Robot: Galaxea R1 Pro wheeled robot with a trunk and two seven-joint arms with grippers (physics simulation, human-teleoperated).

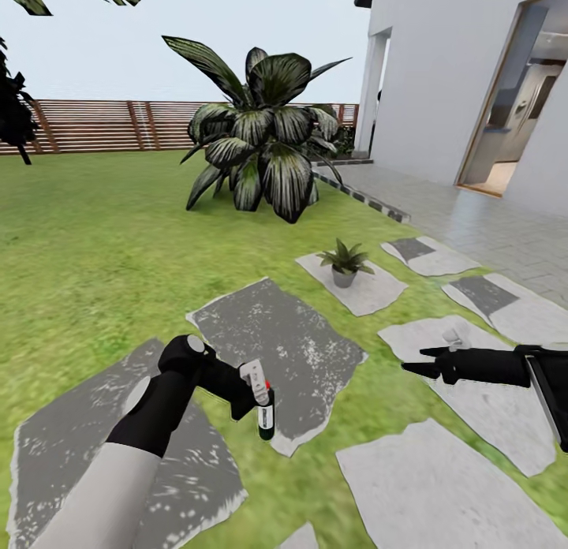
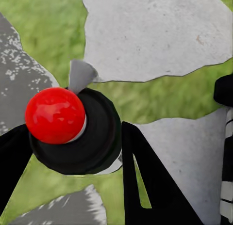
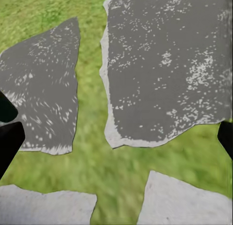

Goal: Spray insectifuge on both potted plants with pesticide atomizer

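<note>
In the head view my left gripper (image 1: 251,397) is shut on the pesticide atomizer (image 1: 266,417), a dark bottle with a pale grey spray head, held upright above a grey stepping stone (image 1: 276,336). From the left wrist view, the atomizer (image 2: 92,137) shows a red cap and a round black body wedged between the black fingers (image 2: 145,181). One potted plant (image 1: 344,262), a small rosette in a grey pot, stands on a pale stone farther ahead and to the right. My right gripper (image 1: 420,360) hangs open at the right, pointing left, with nothing in it.
A big striped-leaf plant (image 1: 260,131) grows behind the potted plant. A brown slatted fence (image 1: 102,125) closes the lawn at the back. The white house with an open doorway (image 1: 513,107) and a paved terrace (image 1: 473,218) lie at the right. Stepping stones spread over the grass.
</note>
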